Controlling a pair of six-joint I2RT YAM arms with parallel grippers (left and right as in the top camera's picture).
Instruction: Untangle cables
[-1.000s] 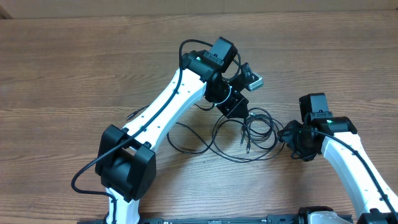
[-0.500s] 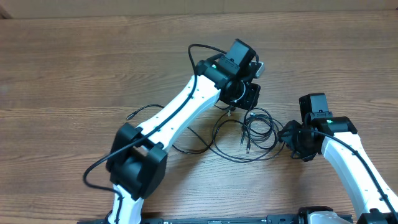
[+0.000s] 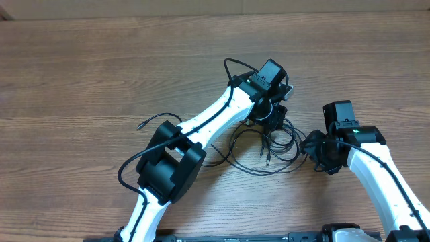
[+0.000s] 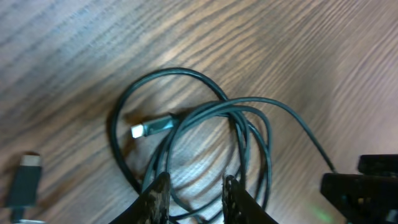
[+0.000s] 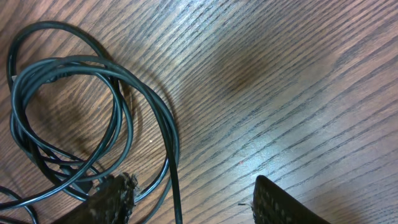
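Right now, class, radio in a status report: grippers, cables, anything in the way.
Left gripper open over the cables. Right gripper open at the coil's edge. Cables tangled, none held. No obstruction seen.

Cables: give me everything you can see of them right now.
The cables are thin, glossy black cords lying flat on the wooden table in overlapping loops between the two arms. A silver-tipped plug rests inside one loop; a dark plug lies apart from the loops. Another loose end shows left of the left arm. The left gripper hovers open over the loops, strands running by its fingers; contact can't be confirmed.
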